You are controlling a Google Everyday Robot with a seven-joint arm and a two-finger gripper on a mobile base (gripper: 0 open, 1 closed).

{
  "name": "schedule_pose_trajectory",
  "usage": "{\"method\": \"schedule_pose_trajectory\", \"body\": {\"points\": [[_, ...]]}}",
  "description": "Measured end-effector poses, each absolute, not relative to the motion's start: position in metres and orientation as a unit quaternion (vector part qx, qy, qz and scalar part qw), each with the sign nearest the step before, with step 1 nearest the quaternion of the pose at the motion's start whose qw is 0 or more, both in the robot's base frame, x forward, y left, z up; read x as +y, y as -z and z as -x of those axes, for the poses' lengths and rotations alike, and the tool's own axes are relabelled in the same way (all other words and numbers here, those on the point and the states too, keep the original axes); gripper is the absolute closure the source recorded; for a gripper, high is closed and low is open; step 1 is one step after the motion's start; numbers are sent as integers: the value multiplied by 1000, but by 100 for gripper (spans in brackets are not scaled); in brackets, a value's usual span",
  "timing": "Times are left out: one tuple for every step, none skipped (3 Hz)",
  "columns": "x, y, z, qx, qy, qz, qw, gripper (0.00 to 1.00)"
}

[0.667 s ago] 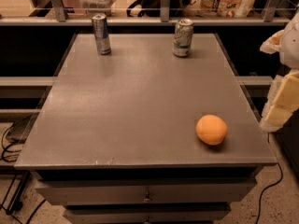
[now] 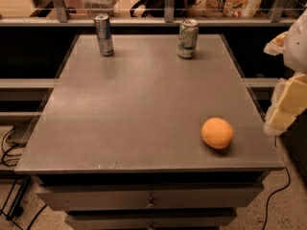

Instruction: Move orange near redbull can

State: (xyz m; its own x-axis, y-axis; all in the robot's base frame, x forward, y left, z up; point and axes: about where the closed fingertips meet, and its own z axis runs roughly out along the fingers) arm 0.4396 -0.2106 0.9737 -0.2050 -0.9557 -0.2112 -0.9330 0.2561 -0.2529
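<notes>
The orange [image 2: 217, 132] lies on the grey table [image 2: 134, 109] near its front right corner. The redbull can [image 2: 103, 34], slim and silver-and-blue, stands upright at the table's back left. My gripper [image 2: 287, 102] hangs at the right edge of the view, just off the table's right side. It is to the right of the orange and a little above the tabletop, apart from the fruit and holding nothing that I can see. Part of it is cut off by the frame edge.
A wider pale green-and-white can [image 2: 188, 38] stands upright at the back right of the table. A railing [image 2: 163, 18] with shelves runs behind the table. Drawers [image 2: 151, 200] sit below the tabletop. Cables [image 2: 9, 147] lie on the floor at left.
</notes>
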Motion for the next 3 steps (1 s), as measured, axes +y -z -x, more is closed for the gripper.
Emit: {"method": "schedule_pose_trajectory", "body": {"points": [[-202, -961, -443, 774, 23, 605, 185, 0], [-188, -937, -452, 771, 9, 602, 207, 0], [-179, -913, -459, 772, -2, 599, 213, 0]]}}
